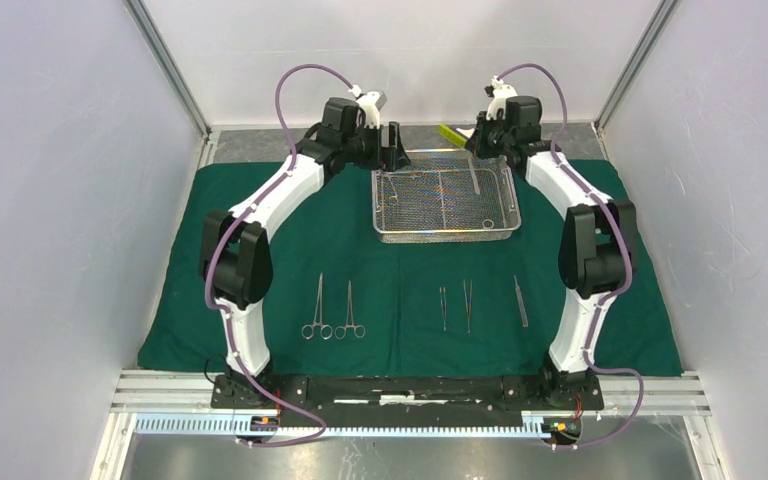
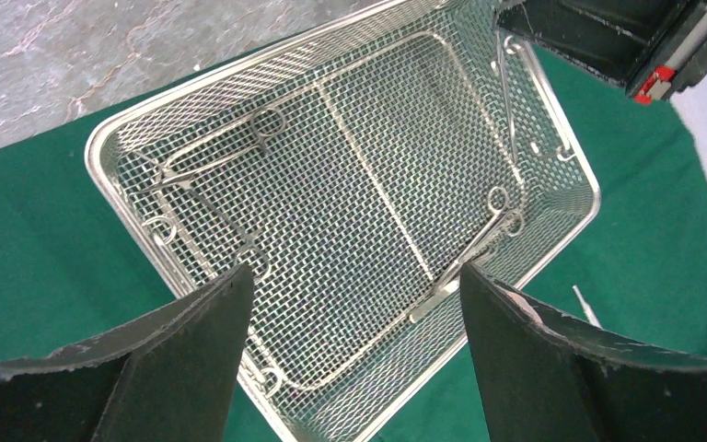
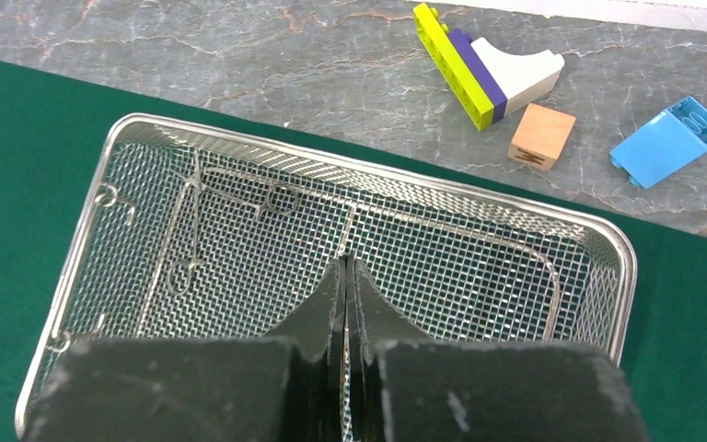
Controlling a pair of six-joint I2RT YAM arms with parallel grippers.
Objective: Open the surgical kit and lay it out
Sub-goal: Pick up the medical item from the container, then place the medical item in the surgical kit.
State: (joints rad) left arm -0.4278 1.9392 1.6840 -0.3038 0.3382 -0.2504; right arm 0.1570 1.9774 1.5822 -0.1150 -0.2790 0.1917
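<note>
Now, clamps (image 2: 216, 155) inside mesh tray (image 2: 359, 212).

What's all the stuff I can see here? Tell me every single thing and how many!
dark green cloth drape: one, green, spread over the table
rectangular silver wire-mesh tray: one, silver, far middle of the cloth
steel ring-handled clamps on the cloth: two, silver, side by side, near left
slim steel tweezers: two, plus one scalpel handle, silver, near right of the cloth
steel clamps inside the tray: at least two, silver, exact count unclear
stacked toy bricks: one stack, yellow-green, purple and white, on the grey tabletop beyond the tray
wooden cube: one, tan, beside the stack
plastic block: one, blue, beside the cube
robot arms: two, white and black
left gripper: black, open, over the tray
right gripper: black, shut, over the tray
</note>
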